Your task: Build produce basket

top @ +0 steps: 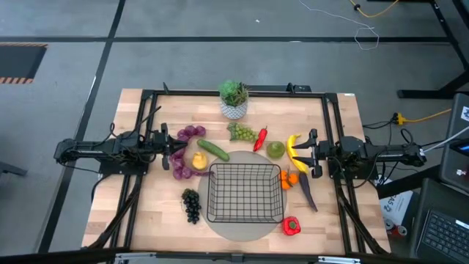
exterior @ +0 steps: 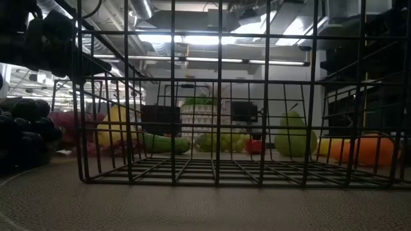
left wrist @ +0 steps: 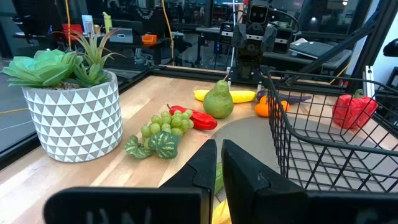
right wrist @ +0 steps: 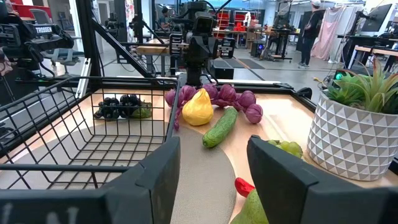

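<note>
A: Please go from the left side. What do you see?

B: The left hand (top: 174, 152) is at 9 o'clock of the basket (top: 245, 193), low over the red onions (top: 189, 133), and its fingers are clenched with nothing between them. Near it lie the yellow pear (top: 198, 160) and the cucumber (top: 213, 150); the black grapes (top: 191, 204) are at 8 o'clock.

A: And the basket itself?

B: It stands on a round grey mat (top: 244, 229) in the front middle of the table (top: 135, 220), and I think it holds nothing yet. At 12 o'clock are the green grapes (top: 242, 132), a red chili (top: 260, 138) and the green pear (top: 275, 149), with the potted plant (top: 234, 99) behind them.

A: The right side?

B: The right hand (top: 309, 155) is at 3 o'clock, released, fingers apart, by the banana (top: 293, 143), the orange (top: 292, 177) and the eggplant (top: 307, 192). A red pepper (top: 292, 226) lies at 5 o'clock.

A: What can go wrong?

B: The fruits are crowded, so a hand could push a neighbour away. The round ones may roll. Also a finger may catch the basket wire and drag it.
</note>
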